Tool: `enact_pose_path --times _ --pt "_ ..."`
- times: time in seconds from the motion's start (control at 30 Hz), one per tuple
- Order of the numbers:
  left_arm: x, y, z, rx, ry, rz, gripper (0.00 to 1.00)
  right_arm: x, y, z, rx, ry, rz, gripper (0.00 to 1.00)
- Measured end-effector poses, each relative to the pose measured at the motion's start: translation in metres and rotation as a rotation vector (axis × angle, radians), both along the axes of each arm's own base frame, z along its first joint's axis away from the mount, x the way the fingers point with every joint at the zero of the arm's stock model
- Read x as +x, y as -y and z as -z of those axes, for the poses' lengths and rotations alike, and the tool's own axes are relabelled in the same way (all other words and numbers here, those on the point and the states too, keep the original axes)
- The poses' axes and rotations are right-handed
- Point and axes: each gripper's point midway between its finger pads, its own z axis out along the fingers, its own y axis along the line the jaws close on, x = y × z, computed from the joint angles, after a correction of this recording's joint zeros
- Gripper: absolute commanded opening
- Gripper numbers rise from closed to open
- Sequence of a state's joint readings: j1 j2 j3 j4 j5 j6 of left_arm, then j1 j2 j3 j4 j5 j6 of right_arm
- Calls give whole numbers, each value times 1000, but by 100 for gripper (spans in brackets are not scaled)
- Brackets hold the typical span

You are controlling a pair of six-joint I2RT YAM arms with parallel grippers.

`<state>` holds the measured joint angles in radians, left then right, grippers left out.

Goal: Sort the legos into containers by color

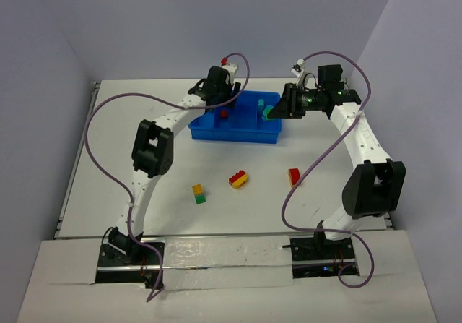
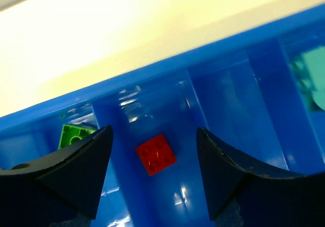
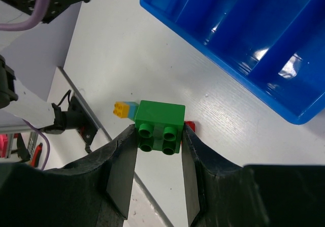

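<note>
The blue tray (image 1: 206,129) stands at the back middle of the table. My left gripper (image 1: 221,102) hovers over it, open and empty. In the left wrist view the gripper (image 2: 154,131) is above a red brick (image 2: 156,154) lying in one compartment, with a green brick (image 2: 75,134) in the compartment to its left and a teal brick (image 2: 312,77) further right. My right gripper (image 1: 274,110) is shut on a green brick (image 3: 159,126) and holds it above the tray's right end (image 3: 284,110).
On the table in front of the tray lie a yellow-and-green pair (image 1: 198,194), a red-and-yellow pair (image 1: 237,179) and another red-and-yellow pair (image 1: 294,175). The right wrist view shows a yellow-and-light-blue pair (image 3: 124,109) behind the held brick.
</note>
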<state>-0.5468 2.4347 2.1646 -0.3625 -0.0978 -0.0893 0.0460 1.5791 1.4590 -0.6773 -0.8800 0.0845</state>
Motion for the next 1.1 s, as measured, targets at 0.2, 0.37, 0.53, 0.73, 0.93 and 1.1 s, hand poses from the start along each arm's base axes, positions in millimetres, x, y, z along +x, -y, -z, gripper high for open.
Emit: enact_pose_path --times 0.2,0.37,0.53,0.73,0.93,1.1 --pt "-51 1 -65 -55 29 222 83 -3 -4 -3 29 -10 -18 0" --pt "-137 0 -161 -221 147 512 86 -6 -18 -11 134 -40 -62 0" --pt "-207 -1 -219 -332 250 734 86 -12 -38 -9 275 -128 -113 0" --pt "-239 10 -199 -344 198 888 87 -26 -69 -3 409 -269 -192 0" --pt "-254 19 -188 -306 195 973 88 -42 -89 -13 491 -328 -274 0" --pt "-265 26 -180 -267 207 1031 83 -49 -97 -24 517 -332 -333 0"
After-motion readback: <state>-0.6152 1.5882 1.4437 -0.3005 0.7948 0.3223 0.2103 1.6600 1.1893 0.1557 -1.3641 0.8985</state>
